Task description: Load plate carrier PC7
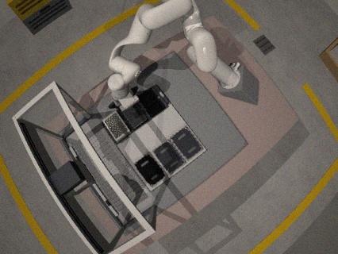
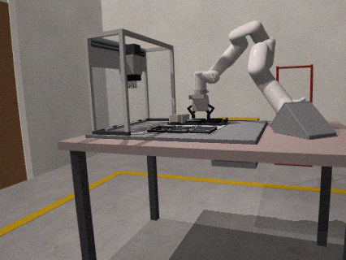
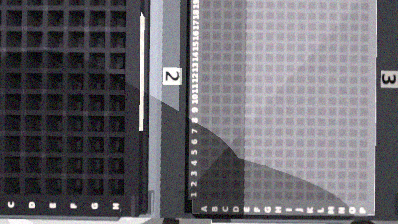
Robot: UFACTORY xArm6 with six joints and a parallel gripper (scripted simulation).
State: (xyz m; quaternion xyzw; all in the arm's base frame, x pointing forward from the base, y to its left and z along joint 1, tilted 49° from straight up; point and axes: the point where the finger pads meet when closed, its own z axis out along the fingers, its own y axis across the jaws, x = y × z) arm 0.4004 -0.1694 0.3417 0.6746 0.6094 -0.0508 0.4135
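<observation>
The carrier PC7 (image 1: pixel 136 113) lies on the apron in front of the rails and holds three plates. The dark 96-well plate C15 (image 1: pixel 153 101) (image 3: pixel 65 105) is at the end away from the rails. The pale 384-well plate C16 (image 1: pixel 135 114) (image 3: pixel 282 105) is in the middle, between the site labels 2 (image 3: pixel 172 76) and 3 (image 3: pixel 389 79). The light deep-well block C51 (image 1: pixel 117 126) (image 2: pixel 179 118) is at the rail end. My gripper (image 1: pixel 127 104) (image 2: pixel 200 115) is open, low beside C16. Its fingers are out of the wrist view.
Three dark nests (image 1: pixel 168 156) stand in a row beside the apron and look empty. The instrument's frame (image 2: pixel 130 81) with its pipetting head (image 2: pixel 134 65) stands over the rails (image 1: pixel 107 155). The arm's base wedge (image 2: pixel 302 119) is at the table's far right.
</observation>
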